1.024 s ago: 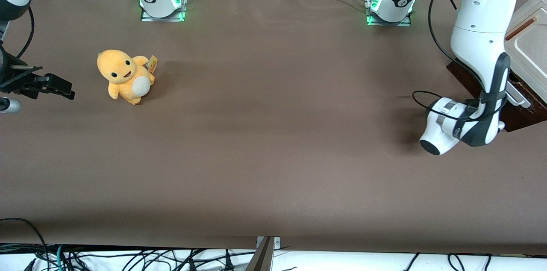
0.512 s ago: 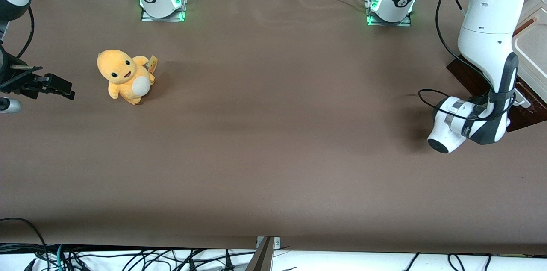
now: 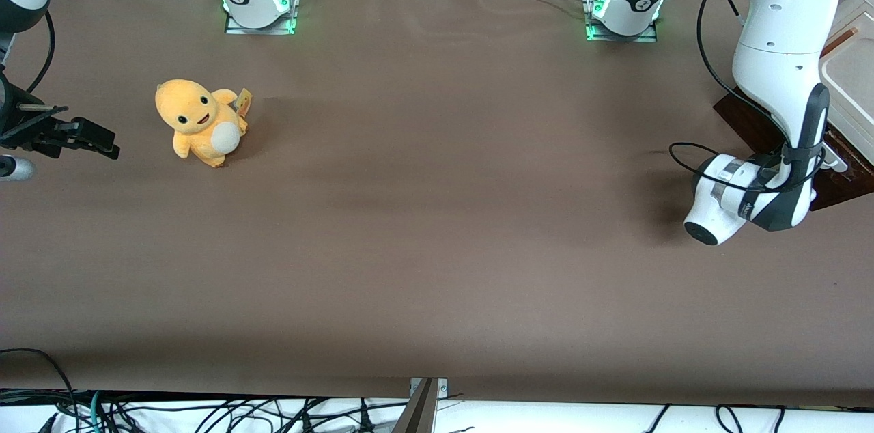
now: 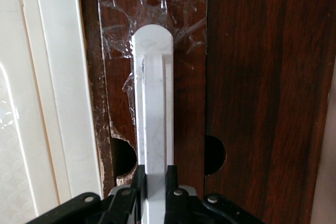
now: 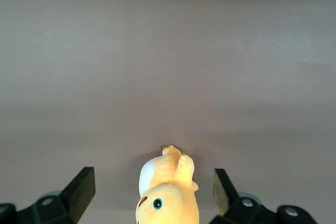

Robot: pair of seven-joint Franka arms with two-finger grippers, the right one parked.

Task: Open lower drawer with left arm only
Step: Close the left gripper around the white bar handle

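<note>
The lower drawer's dark brown front (image 4: 184,66) fills the left wrist view, with its long white bar handle (image 4: 153,103) taped on. My left arm's gripper (image 4: 155,178) is shut on that handle, one black finger (image 4: 138,178) pressed on each side of the bar. In the front view the drawer front (image 3: 748,120) shows at the working arm's end of the table, with the handle's end (image 3: 834,161) just visible. The white left arm (image 3: 778,57) reaches down over it and its wrist block (image 3: 724,204) hides the gripper there.
A cream cabinet panel (image 3: 847,81) stands above the drawer; it also shows in the left wrist view (image 4: 31,103). An orange plush toy (image 3: 198,122) sits toward the parked arm's end of the table, also in the right wrist view (image 5: 168,192).
Over the last second the left arm's wrist shifted a little toward the cabinet and slightly farther from the front camera. Since half a second ago it has hardly moved.
</note>
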